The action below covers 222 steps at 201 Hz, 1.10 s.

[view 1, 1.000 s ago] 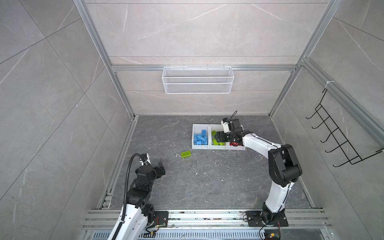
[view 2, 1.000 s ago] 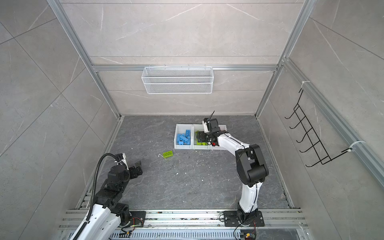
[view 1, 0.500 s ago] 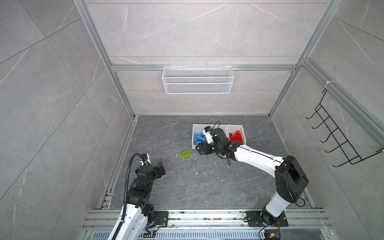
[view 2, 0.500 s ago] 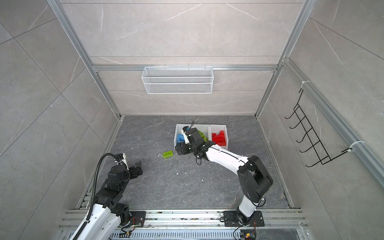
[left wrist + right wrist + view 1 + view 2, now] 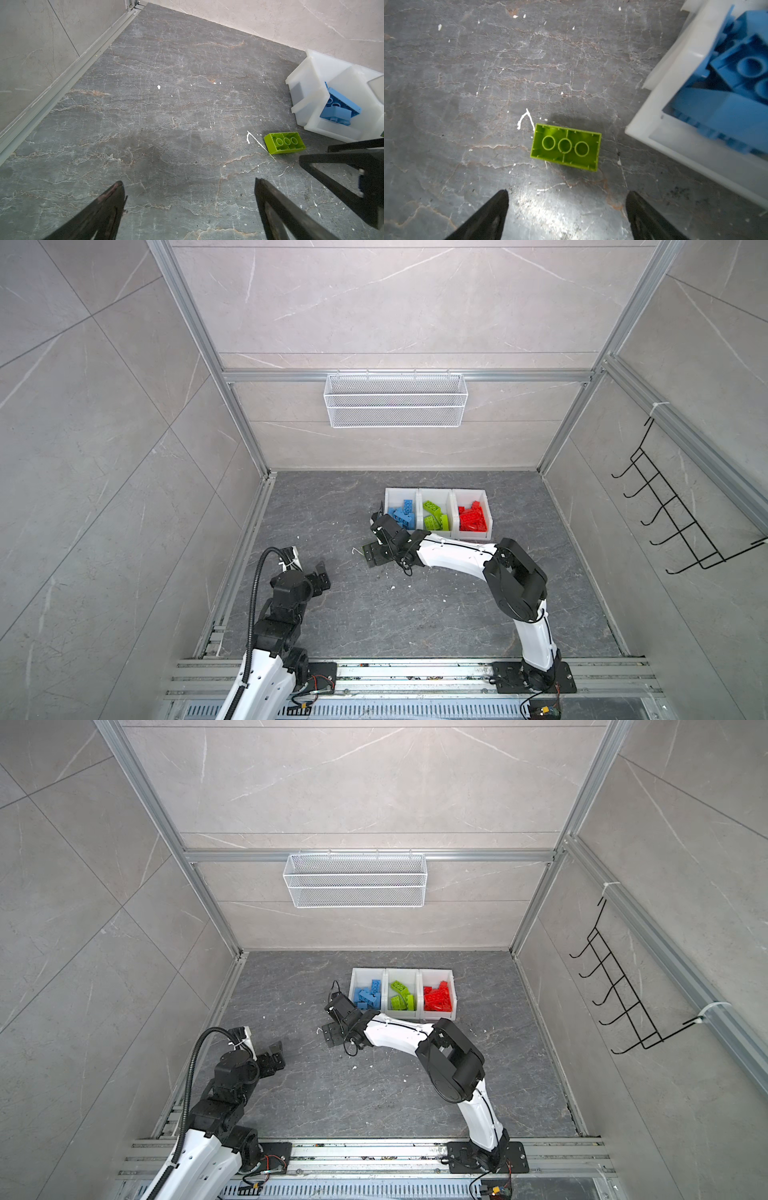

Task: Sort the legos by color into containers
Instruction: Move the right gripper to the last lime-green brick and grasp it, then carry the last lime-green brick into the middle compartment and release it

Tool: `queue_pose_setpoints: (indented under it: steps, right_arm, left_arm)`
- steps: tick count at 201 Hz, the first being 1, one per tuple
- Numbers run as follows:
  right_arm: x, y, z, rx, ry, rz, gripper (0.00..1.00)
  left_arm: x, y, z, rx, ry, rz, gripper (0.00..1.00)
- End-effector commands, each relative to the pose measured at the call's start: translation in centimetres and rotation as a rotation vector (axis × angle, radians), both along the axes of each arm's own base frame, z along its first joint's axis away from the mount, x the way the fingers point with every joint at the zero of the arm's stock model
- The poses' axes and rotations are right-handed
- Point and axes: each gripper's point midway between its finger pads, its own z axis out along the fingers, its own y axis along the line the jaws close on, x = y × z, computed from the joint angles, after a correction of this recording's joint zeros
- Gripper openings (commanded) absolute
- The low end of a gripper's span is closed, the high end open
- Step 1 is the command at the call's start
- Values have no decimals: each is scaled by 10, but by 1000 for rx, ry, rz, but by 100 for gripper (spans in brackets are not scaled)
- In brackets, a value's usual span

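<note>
One lime brick (image 5: 565, 147) lies hollow side up on open floor, just beside the blue-end corner of the containers (image 5: 435, 493), with a white strand (image 5: 527, 118) at its corner; the right gripper (image 5: 567, 193) hangs above it, jaws spread, empty. Left gripper (image 5: 188, 181) also spread, over bare floor near the wall rail (image 5: 62, 83), well apart. Count: three joined bins holding blue legos (image 5: 402, 516), green legos (image 5: 434, 516) and red legos (image 5: 471, 518), heaps too tangled to number; one brick outside.

No legible text or markings
</note>
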Motion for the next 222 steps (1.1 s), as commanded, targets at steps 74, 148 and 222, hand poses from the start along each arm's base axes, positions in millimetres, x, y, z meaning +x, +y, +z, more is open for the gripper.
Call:
queue_pose_setpoints:
  steps: [74,148,222]
  right_arm:
    - [14,11,-34,-203,4,-3,91]
    - [20,23,-46,-220,23,-2,84]
    - [12,24,0,-107,-69,35,67]
  left_arm:
    - [-3,1,20,-23,-89,-1,99]
    - [-4,1,22,-25,-99,0,99]
    - [-4,2,21,-24,-97,1,99]
